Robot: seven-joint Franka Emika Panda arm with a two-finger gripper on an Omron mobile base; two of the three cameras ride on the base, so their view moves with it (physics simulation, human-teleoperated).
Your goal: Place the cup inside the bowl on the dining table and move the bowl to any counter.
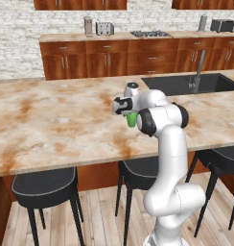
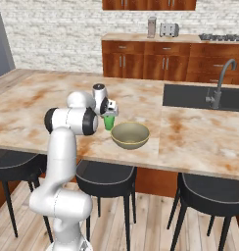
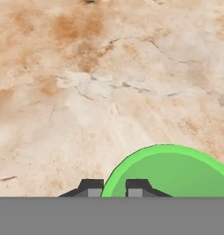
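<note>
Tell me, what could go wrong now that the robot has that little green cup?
The pincer pinches only one side of the cup's rim, one finger inside, so the cup could tilt or slip when lifted. The bowl sits close beside it near the dining table's front edge; a bump might nudge it off.

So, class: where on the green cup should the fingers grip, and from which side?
Grip the cup by its rim wall from above, one of the fingers outside and one inside. It stands upright, open-topped and handleless on the dining table, bowl close beside.
</note>
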